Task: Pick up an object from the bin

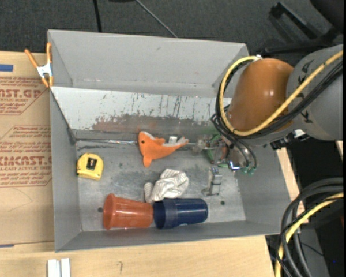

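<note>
My gripper (pixel 215 182) hangs low over the bin floor at the right side, below the arm's orange cover. Nothing shows in it. Just to its left lies a crumpled white wad (pixel 169 184). Up and to the left of the gripper lies an orange toy whale (pixel 154 146), its tail pointing right toward the gripper. A dark blue cup (pixel 181 212) lies on its side at the bin's front, left of and below the gripper, its mouth against the base of an orange-red cup (pixel 126 212).
A yellow tape measure (pixel 90 166) sits near the bin's left wall. The arm and its cables cover the bin's right rim. Bare floor lies between the tape measure and the white wad.
</note>
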You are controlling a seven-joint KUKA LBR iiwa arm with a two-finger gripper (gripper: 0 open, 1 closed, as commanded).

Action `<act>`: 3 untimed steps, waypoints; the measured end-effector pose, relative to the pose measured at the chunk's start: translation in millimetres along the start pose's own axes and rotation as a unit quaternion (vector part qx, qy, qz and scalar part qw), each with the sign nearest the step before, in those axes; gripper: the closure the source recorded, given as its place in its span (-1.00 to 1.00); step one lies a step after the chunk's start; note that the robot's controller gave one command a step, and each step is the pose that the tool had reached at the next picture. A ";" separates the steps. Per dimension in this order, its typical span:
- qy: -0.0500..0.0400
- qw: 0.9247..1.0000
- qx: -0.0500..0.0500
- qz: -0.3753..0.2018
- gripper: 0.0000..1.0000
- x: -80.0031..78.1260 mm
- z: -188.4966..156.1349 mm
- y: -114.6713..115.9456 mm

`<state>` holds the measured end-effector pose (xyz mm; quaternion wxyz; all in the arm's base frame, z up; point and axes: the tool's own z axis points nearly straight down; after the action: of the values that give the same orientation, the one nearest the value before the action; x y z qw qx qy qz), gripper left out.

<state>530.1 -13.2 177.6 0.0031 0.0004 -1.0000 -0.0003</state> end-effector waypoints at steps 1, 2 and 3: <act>-0.004 1.000 0.000 0.000 -1.00 -1.4 -4.6 0.0; -0.007 0.999 0.001 -0.031 -1.00 1.4 21.7 12.6; -0.005 0.999 0.001 -0.046 -1.00 3.2 34.3 18.7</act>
<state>526.7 5.5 143.3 -0.0018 0.0469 -0.9989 0.0001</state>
